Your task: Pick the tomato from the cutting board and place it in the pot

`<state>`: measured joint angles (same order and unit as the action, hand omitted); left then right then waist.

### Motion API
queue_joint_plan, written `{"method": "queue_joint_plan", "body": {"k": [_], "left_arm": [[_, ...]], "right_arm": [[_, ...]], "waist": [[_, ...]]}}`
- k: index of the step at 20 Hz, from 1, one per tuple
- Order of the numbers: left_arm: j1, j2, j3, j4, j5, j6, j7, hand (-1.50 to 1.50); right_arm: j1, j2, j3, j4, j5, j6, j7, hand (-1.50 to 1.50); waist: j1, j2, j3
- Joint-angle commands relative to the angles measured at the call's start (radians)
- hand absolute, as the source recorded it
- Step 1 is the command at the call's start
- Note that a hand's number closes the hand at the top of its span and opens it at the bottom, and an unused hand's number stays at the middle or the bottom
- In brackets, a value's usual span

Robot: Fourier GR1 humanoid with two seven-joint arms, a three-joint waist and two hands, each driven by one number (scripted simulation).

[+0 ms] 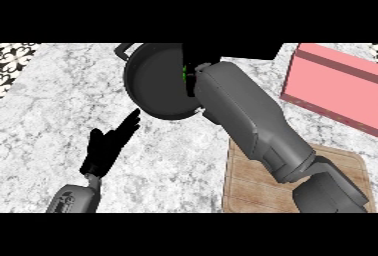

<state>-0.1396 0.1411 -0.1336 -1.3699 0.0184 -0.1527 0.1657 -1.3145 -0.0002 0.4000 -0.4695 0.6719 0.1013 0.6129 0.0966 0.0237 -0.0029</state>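
**Right arm stretched to the pot's rim; tomato mostly out of sight**

The right hand itself shows only in part: the right forearm (251, 125) runs up from the lower right, across the cutting board (251, 195), and ends at the right edge of the pot (159, 80), where a small green glimpse shows at the wrist. Whether its fingers are curled or spread I cannot tell. Only a bit of the tomato's green top shows; the visible part of the board carries nothing, so I judge it is probably carried under that wrist, over the pot's right rim. If so, the coming move turns on that: the pot's dark hollow lies just to the left of the wrist, so a release needs the hand inside the rim, not on it

The left hand (107, 145) rests open on the bench (52, 115), fingers straight and pointing up-right toward the pot's lower edge, near but apart from it. A pink box (336, 90) sits at the far right, well clear of the arm's line
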Motion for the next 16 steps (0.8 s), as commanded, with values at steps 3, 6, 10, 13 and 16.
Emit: {"method": "queue_joint_plan", "body": {"k": [3, 6, 10, 13, 16], "left_arm": [[-0.048, -0.040, -0.029, 0.024, -0.021, 0.012, 0.007, 0.00], [-0.041, -0.034, -0.029, 0.015, -0.016, 0.000, 0.011, 0.00], [-0.035, -0.037, -0.029, 0.020, -0.022, 0.011, 0.023, 0.00], [-0.030, -0.041, -0.039, 0.032, -0.030, 0.004, -0.015, 0.00], [-0.033, -0.003, 0.003, 0.040, -0.001, -0.023, -0.013, 0.00]], "right_arm": [[-0.014, 0.000, 0.015, 0.121, -0.114, 0.106, 0.072, -1.50], [0.019, 0.000, 0.008, 0.098, -0.153, -0.020, -0.011, -1.50], [0.050, 0.000, -0.063, -0.036, -0.237, -0.278, -0.094, -1.50], [0.042, 0.000, -0.126, -0.091, -0.312, -0.428, -0.137, -1.50], [0.033, 0.000, -0.185, -0.112, -0.359, -0.589, -0.160, -1.50]], "waist": [[0.033, 0.012, 0.000], [0.036, 0.014, 0.001], [0.035, 0.008, 0.004], [0.037, 0.010, 0.004], [0.023, 0.006, 0.003]]}}
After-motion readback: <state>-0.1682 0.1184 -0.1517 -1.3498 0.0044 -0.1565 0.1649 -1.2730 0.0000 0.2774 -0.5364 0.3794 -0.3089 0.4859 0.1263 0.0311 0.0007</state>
